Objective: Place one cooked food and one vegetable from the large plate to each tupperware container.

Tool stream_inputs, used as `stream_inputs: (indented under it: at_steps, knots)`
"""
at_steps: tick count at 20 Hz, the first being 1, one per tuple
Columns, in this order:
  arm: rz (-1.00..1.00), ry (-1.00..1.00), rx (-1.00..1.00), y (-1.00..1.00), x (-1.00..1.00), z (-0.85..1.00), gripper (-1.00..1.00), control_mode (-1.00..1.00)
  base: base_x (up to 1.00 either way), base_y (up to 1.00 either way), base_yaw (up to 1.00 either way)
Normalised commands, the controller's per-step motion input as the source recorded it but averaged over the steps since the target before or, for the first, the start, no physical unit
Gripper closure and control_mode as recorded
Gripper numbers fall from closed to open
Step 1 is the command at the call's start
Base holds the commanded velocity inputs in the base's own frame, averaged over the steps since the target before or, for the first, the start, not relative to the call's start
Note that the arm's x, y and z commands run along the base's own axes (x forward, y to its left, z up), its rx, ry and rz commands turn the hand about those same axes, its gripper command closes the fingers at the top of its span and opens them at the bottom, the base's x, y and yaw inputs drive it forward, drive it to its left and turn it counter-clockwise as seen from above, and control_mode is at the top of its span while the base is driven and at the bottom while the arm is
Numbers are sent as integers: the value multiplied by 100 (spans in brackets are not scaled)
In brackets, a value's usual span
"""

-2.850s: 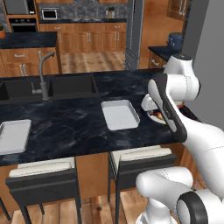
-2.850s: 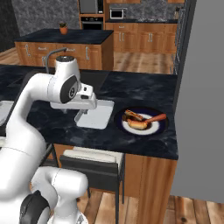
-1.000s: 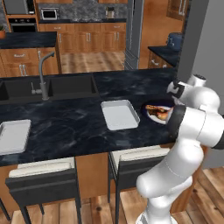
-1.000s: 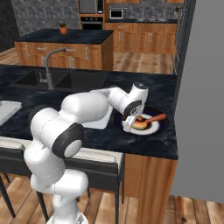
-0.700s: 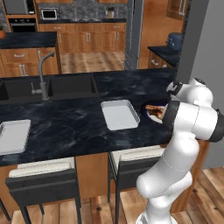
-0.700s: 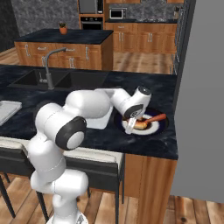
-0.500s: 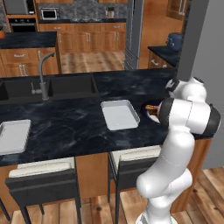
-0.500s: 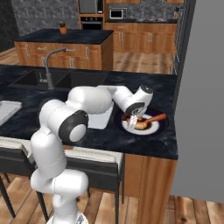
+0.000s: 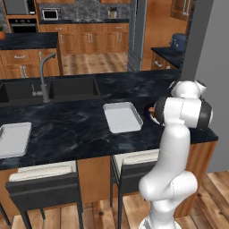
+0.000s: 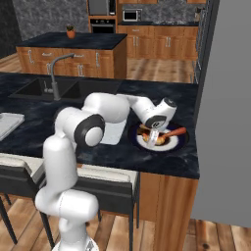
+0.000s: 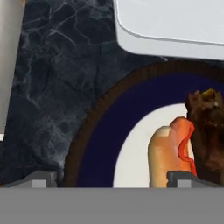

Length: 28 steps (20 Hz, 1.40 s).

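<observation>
A: Reaching low over the large plate (image 10: pixel 180 142) at the right end of the worktop (image 9: pixel 80 129). End effector (image 11: pixel 112 177) spread wide, nothing between the tips. Probably lined up for a first pick, going by both trays lying bare.

B: Plate sitting where, against the trays?

A: Just beside the near tray (image 9: pixel 121 117), at its 3 o'clock from the left base camera. Other tray (image 9: pixel 13 139) far off toward 9 o'clock, in front of the sink (image 9: pixel 49 89). Sensible enough: food kept next to the first drop-off, a short carry.

B: And on the plate?

A: Hot dog (image 11: pixel 168 151) in a bun, red streak along the top, lying just ahead of the right tip in the hand camera. Dark brown cooked piece (image 11: pixel 208 127) touching it at its 3 o'clock. Carrot (image 10: pixel 172 133) seen from the right base camera.

B: Pointing which way?

A: Hot dog's long axis running 6 to 12 in the hand camera, far end aimed at the near tray (image 11: pixel 175 22). Carrot's long axis roughly 8 to 2 from the right base camera, far end aimed at the plate's right rim.

B: Tips set for it?

A: Straddling a line across the bun's length, so likely a squeeze on its sides. Bun off toward the right tip, though; small shift likely needed.
</observation>
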Motion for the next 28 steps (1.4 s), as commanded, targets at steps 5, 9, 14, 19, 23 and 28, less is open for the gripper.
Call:
stream_inputs:
  at_steps: [5,9,14,19,23,28]
  knots:
    - [0,0,0,-1,31,-28,-100,-100,0,0,0]
    - [0,0,0,-20,29,-26,-100,-100,0,0,0]
    - [0,0,0,-7,34,-25,-100,-100,0,0,0]
    - [0,0,0,-8,31,-26,-100,-100,0,0,0]
    - [0,1,0,-3,6,-76,-100,-100,0,0,0]
    - [0,1,0,15,0,-96,100,-100,0,0,0]
